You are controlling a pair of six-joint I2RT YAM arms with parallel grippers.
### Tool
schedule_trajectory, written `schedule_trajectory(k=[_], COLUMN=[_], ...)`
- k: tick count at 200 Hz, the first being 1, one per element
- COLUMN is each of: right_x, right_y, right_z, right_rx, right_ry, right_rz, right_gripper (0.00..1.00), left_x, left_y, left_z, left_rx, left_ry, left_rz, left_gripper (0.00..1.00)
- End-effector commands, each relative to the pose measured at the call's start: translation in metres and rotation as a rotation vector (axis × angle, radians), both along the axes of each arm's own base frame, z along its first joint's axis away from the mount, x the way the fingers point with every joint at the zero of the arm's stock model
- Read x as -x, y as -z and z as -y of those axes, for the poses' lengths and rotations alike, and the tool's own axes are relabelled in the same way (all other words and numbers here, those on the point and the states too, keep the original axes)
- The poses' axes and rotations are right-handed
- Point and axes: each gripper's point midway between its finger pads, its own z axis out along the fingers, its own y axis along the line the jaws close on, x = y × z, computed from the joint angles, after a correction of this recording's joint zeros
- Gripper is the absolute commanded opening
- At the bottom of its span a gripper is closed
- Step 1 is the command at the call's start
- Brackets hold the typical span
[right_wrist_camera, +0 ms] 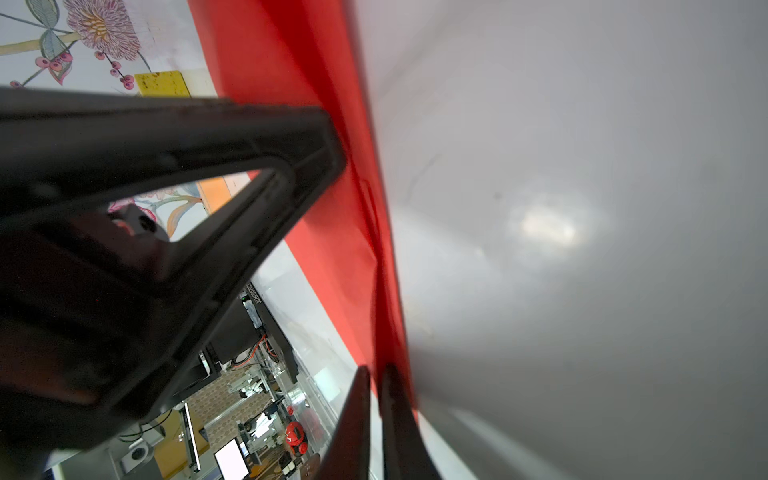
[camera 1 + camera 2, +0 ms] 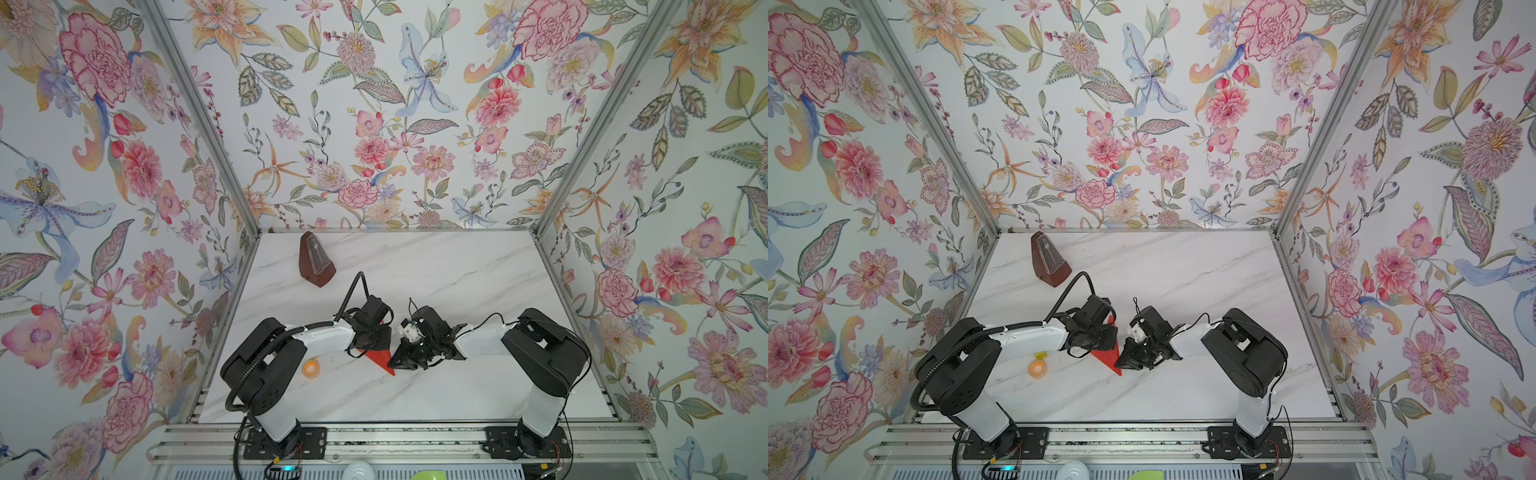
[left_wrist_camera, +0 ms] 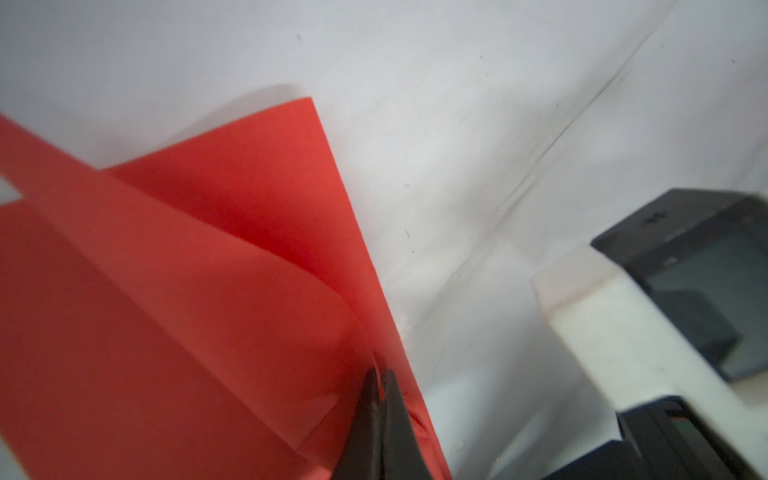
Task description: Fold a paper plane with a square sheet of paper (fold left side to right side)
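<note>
A: Place of the red paper sheet [image 2: 379, 360]?

B: On the white marble tabletop [image 2: 436, 282], front middle, right between the two arms. Already folded to a narrow pointed shape, with the sharp tip toward the side of the arm bases in both top views.

A: Lying flat?

B: Not fully. In the left wrist view, one upper layer raised in a soft curve over the lower layer. Lower layer flat on the tabletop.

A: State of the left tool [image 3: 380, 384]?

B: Closed, black tips together, pinching the long edge of the paper. From above, tips hidden under the wrist.

A: And the right tool [image 1: 375, 399]?

B: Narrow, only a thin slit between the black tips. Creased edge of the paper running into that slit. Pressed or only touched, cannot tell. Placed just beside the left tool, at the right edge of the paper near the pointed end.

A: Around the paper?

B: To the left, a small orange ring [image 2: 311, 368] on the tabletop, near the left forearm and apart from the paper. Just behind the ring, a small yellow block [image 2: 1040, 354]. Far back at the left, a dark brown metronome [image 2: 316, 259], upright and well apart. Floral wallpaper [image 2: 374, 124] on the three walls.
</note>
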Motion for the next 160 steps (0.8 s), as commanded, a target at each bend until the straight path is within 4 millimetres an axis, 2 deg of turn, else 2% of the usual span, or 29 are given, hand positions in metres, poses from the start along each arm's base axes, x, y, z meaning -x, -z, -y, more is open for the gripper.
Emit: schedule_trajectory(k=[1, 32, 93, 110, 133, 160], right_x=[0.005, -0.012, -0.036, -0.038, -0.041, -0.04], right_y=[0.016, -0.005, -0.03, -0.031, -0.033, -0.022], right_z=[0.031, 0.026, 0.004, -0.002, -0.012, -0.014], right_rx=[0.17, 0.16, 0.072, 0.049, -0.008, -0.015], right_ry=[0.032, 0.059, 0.087, 0.086, 0.086, 0.085], right_rz=[-0.026, 0.037, 0.091, 0.091, 0.077, 0.047], right_gripper=[0.15, 0.17, 0.16, 0.16, 0.06, 0.04], left_x=[0.009, 0.011, 0.012, 0.011, 0.009, 0.007], left_y=[0.027, 0.03, 0.029, 0.028, 0.026, 0.024], left_z=[-0.018, -0.018, -0.018, -0.017, -0.016, -0.015], left_rx=[-0.07, -0.067, -0.065, -0.061, -0.058, -0.053], left_ry=[-0.026, -0.022, -0.013, -0.013, -0.015, -0.02], left_rz=[-0.056, -0.065, -0.064, -0.061, -0.057, -0.05], left_gripper=[0.0, 0.0, 0.0, 0.0, 0.0, 0.0])
